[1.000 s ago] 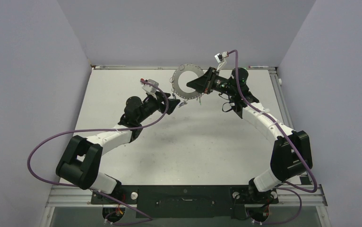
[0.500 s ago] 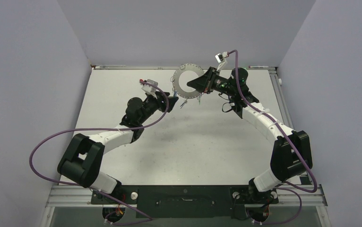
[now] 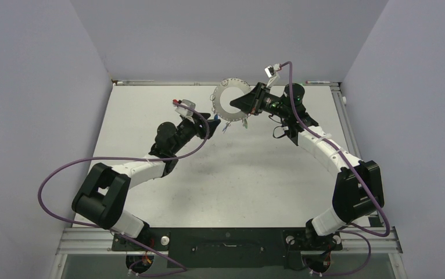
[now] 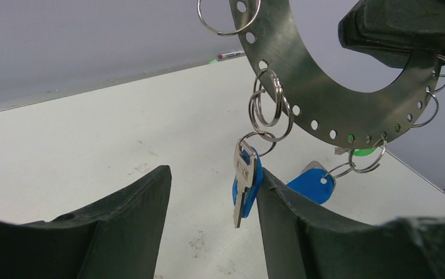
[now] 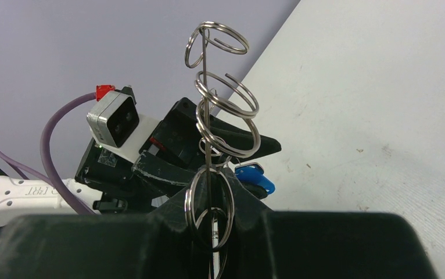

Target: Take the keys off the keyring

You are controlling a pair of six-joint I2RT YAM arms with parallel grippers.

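Observation:
The keyring [image 3: 229, 100] is a flat silver disc with wire loops, held tilted above the table's far part. My right gripper [image 3: 245, 104] is shut on its rim; in the right wrist view the keyring [image 5: 207, 110] stands edge-on between the closed fingers [image 5: 211, 216]. In the left wrist view the keyring [image 4: 319, 87] hangs above. A silver key with a blue head [image 4: 245, 181] dangles between my open left gripper [image 4: 214, 174], close against its right finger [image 4: 290, 226]. A blue tag [image 4: 312, 185] and a green tag [image 4: 364, 152] hang farther right. The left gripper [image 3: 215, 123] sits just below-left of the ring.
The white table [image 3: 237, 168] is bounded by grey walls on three sides, with a metal rail [image 3: 150, 82] along the far edge. Purple cables [image 3: 63, 174] loop beside both arms. A pen-like object [image 4: 232, 55] lies near the far edge.
My left arm has shifted slightly, and its gripper has closed partway around the hanging blue-headed key. The right arm and the keyring have stayed still.

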